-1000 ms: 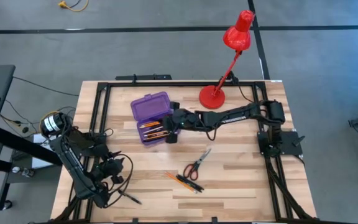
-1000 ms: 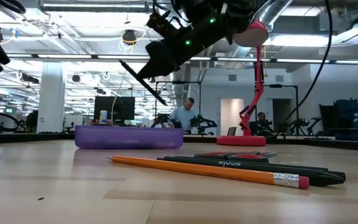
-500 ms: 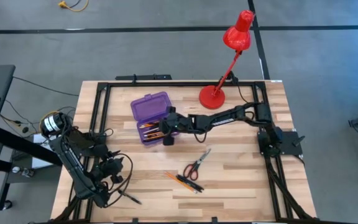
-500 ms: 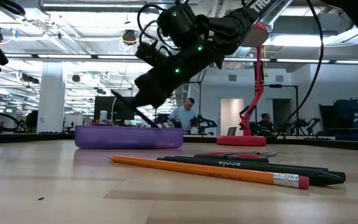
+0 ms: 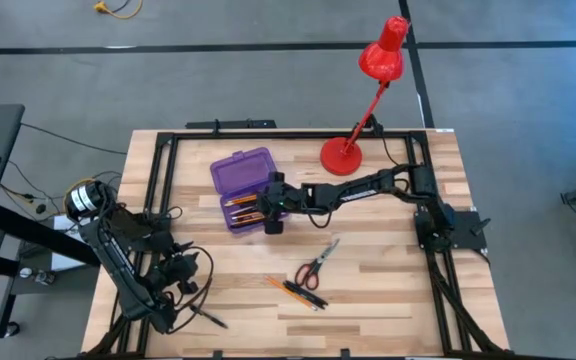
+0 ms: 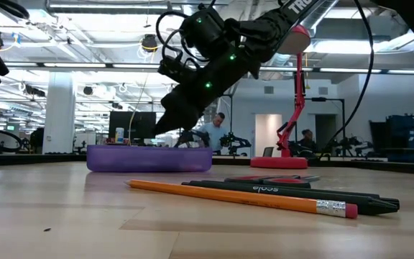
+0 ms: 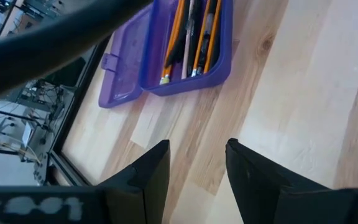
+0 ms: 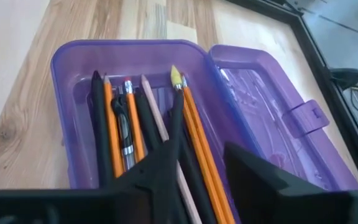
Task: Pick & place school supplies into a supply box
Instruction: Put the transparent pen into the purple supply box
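The purple supply box [image 5: 243, 185] lies open at the table's far left, its lid laid back toward the far edge. Several orange pencils [image 8: 194, 134] and black pens [image 8: 98, 124] lie inside it. My right gripper [image 5: 264, 212] is low over the box's near end, open [image 8: 197, 152], with a black pen [image 8: 176, 121] lying in the box at one fingertip. Red-handled scissors [image 5: 318, 262], an orange pencil [image 6: 243, 196] and black pens [image 6: 293, 193] lie on the table's near middle. My left gripper [image 7: 197, 149] is open and empty at the near left [image 5: 186, 278]. My right gripper comes slanting down from the table's right side into the open box. One fingertip [image 8: 166, 155] stands at the near end of the black pen, which lies along the box floor among the others. I cannot tell whether it touches the pen.
A red desk lamp stands with its base [image 5: 342, 156] at the far edge, right of the box, and its head leans beyond the table. A black frame [image 5: 168, 150] runs round the table's edges. Bare wood [image 5: 388, 280] lies at the near right.
My right gripper has gone down to the box, carrying a tilted black pen. The pen's lower end went into the box first. It now lies inside and no longer shows above the box wall in the low view.
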Robot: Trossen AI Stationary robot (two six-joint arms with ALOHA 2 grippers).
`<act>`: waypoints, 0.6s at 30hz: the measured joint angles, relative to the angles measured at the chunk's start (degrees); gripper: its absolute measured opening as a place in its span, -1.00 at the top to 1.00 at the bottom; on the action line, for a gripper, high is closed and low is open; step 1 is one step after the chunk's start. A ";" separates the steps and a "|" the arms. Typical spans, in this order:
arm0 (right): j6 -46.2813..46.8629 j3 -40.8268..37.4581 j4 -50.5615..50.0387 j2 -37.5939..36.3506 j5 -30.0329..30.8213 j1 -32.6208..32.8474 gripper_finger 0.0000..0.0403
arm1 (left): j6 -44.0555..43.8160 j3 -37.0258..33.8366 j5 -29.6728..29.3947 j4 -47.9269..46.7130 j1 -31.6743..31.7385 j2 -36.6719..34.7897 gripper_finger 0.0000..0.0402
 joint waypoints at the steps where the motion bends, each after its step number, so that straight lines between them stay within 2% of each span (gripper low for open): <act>1: 0.00 0.00 -0.22 -0.03 0.02 0.00 0.22 | 0.01 0.01 0.09 0.25 0.00 0.00 0.27; 5: -0.49 0.02 -0.39 -0.74 0.17 0.50 0.04 | 1.76 0.01 2.19 2.51 0.00 0.00 0.27; 8: -2.01 0.02 -1.25 -2.12 0.78 1.73 -0.01 | 4.57 0.01 4.47 5.44 0.00 0.00 0.27; 13: -4.40 0.05 -3.27 -4.51 3.09 4.72 -0.01 | 11.00 0.05 7.16 12.01 0.00 0.00 0.27; 18: -4.35 0.13 -9.24 -7.70 7.13 8.05 0.06 | 13.71 3.03 6.41 12.81 0.00 0.00 0.27</act>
